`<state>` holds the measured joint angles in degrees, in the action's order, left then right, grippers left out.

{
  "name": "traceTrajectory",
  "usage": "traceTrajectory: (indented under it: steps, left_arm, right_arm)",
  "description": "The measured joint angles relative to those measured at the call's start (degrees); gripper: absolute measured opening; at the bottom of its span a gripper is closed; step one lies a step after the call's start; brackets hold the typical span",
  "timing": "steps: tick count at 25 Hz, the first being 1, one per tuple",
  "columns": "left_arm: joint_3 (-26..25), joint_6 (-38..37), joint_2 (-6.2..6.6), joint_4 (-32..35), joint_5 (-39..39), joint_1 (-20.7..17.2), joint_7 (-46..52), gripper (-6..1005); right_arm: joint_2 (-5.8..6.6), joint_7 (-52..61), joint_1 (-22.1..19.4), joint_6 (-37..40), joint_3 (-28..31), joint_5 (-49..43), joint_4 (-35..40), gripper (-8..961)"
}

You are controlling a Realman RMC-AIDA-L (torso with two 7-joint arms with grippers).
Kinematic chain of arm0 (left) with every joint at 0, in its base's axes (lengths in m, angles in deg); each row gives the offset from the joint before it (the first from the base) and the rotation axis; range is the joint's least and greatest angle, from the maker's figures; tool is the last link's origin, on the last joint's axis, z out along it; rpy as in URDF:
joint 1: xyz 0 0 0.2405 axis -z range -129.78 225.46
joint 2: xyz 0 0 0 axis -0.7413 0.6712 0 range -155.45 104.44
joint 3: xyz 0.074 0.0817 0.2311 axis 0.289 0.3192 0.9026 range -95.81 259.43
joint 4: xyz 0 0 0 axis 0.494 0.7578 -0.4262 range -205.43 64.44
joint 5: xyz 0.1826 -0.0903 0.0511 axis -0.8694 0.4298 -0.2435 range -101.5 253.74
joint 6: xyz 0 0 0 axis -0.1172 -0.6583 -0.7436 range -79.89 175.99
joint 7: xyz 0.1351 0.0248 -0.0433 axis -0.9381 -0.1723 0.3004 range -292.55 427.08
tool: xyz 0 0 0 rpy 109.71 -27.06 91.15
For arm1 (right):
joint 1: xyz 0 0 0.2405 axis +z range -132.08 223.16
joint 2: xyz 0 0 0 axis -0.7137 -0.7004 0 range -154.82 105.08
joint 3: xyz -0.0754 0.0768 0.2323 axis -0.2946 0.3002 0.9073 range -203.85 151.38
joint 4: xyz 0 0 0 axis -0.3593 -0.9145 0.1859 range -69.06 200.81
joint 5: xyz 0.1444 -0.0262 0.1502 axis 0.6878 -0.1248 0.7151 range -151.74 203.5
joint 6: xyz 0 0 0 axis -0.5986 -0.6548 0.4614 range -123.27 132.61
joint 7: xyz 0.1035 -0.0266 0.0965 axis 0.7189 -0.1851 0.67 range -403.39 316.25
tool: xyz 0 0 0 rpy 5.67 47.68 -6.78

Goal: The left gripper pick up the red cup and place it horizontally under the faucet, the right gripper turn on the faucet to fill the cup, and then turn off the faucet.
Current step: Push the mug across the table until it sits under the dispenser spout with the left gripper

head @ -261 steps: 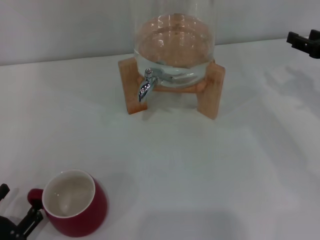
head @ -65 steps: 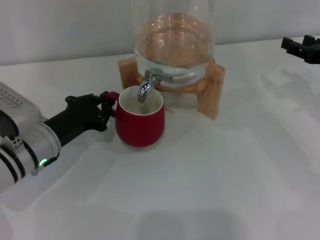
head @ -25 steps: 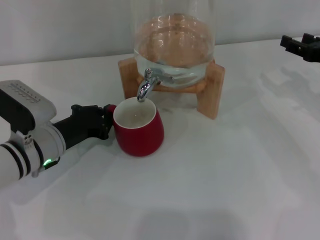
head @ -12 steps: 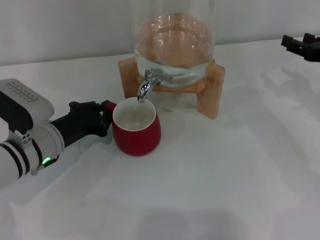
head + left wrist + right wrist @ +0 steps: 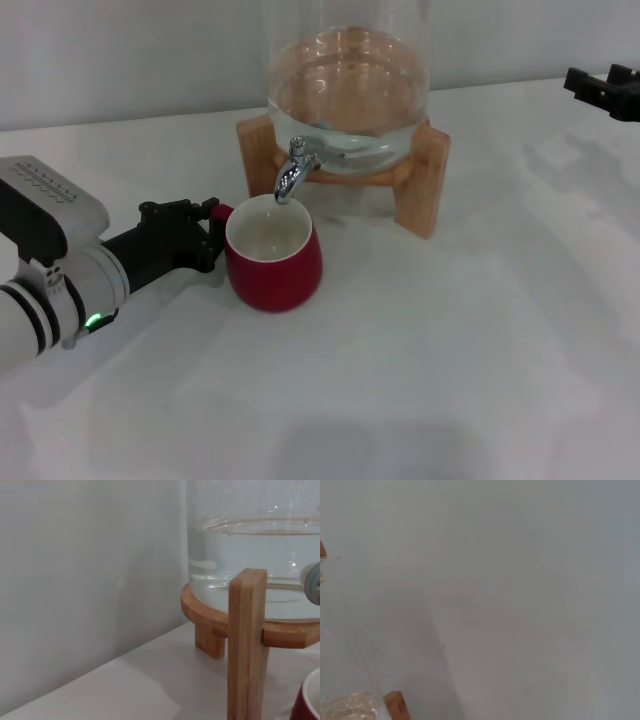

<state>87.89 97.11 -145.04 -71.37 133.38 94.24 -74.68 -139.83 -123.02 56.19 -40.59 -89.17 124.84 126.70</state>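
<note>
The red cup stands upright on the white table, its white inside showing no water. Its rim sits just below the spout of the chrome faucet, which is fixed to the glass water jar. My left gripper reaches in from the left and is shut on the cup's small red handle. In the left wrist view only the cup's rim and a sliver of the faucet show beside the jar and its stand. My right gripper hovers open at the far right, well away from the faucet.
The jar rests on a wooden stand with legs on both sides of the faucet. One leg stands close in the left wrist view. A grey wall runs behind the table. The right wrist view catches only stand corners and part of the jar.
The cup still stands level on the table under the spout. The left gripper stays at the handle. The right arm has barely moved.
</note>
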Motion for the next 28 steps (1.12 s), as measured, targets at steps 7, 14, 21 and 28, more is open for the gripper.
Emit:
traceTrajectory:
  steps: [7, 14, 21, 28]
  left_arm:
    - [-0.1, 0.0, 0.0, 0.0, -0.1, -0.5, 0.0, 271]
    - [-0.1, 0.1, 0.0, -0.1, 0.1, -1.2, 0.0, 315]
    - [0.1, 0.7, 0.0, -0.1, -0.1, -1.4, 0.3, 339]
    - [-0.2, 1.9, 0.0, -0.1, -0.1, -2.6, 0.1, 467]
  right_arm:
    - [0.0, 0.0, 0.1, -0.2, 0.4, 0.0, 0.0, 736]
    - [0.0, 0.0, 0.1, -0.3, 0.5, 0.0, 0.0, 736]
    - [0.0, 0.0, 0.0, -0.4, 0.4, 0.0, -0.1, 736]
    - [0.0, 0.0, 0.0, -0.2, 0.5, 0.0, -0.5, 736]
